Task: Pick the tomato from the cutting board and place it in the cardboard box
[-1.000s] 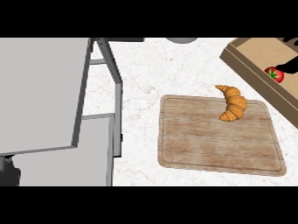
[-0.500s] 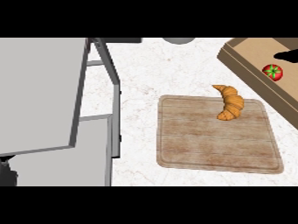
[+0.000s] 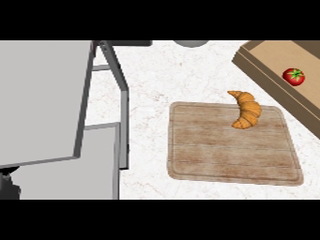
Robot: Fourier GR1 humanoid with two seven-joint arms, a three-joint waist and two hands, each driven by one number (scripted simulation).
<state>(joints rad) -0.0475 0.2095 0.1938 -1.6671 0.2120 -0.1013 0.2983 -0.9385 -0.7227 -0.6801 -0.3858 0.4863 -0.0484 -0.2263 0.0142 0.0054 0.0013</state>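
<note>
The tomato (image 3: 294,76) is inside the cardboard box (image 3: 273,77) at the top right, sitting on the box floor near the long wall that faces the cutting board (image 3: 224,154). It looks like the job is done.

No hand shows near the box, so I cannot tell how open the fingers are or if they hold anything. At the bottom left corner there is a dark grey shape that could be part of the robot, but it is too unclear to say.

A croissant (image 3: 247,110) lies at the top edge of the board, close to the box. If an arm sweeps back low over the worktop (image 3: 155,75), it could knock the croissant off the board or bump the box wall. The tomato is round, so a bump to the box could make it roll inside.
</note>
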